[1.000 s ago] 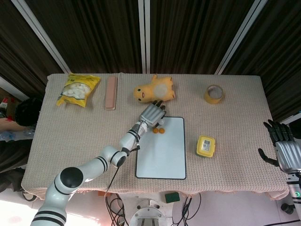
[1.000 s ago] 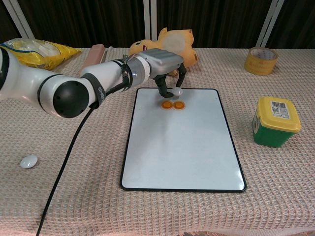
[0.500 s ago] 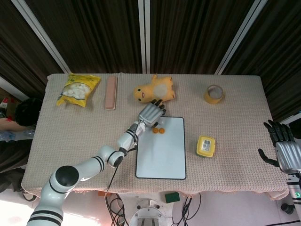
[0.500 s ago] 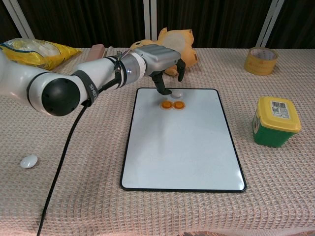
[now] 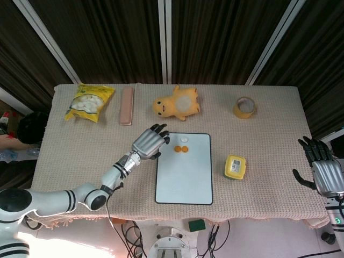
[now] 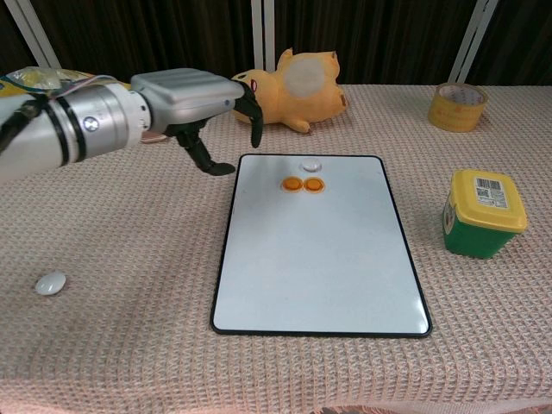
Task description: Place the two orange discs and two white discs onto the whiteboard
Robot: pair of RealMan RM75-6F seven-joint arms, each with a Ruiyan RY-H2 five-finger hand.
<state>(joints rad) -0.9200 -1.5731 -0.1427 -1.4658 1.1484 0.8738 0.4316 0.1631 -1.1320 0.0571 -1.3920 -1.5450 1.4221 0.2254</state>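
Observation:
The whiteboard lies in the middle of the table. Two orange discs sit side by side near its far edge, and one white disc lies just beyond them on the board. A second white disc rests on the cloth at the near left. My left hand hovers left of the board's far corner, fingers apart and holding nothing. My right hand hangs off the table's right edge, fingers spread and empty.
A yellow plush toy lies behind the board. A green box with a yellow lid stands to the right, a tape roll at the far right. A yellow snack bag and a pink bar lie at the far left.
My left hand let go of the white disc on the board's far edge, then lifted and drew back to the left, off the board. The right hand stayed put.

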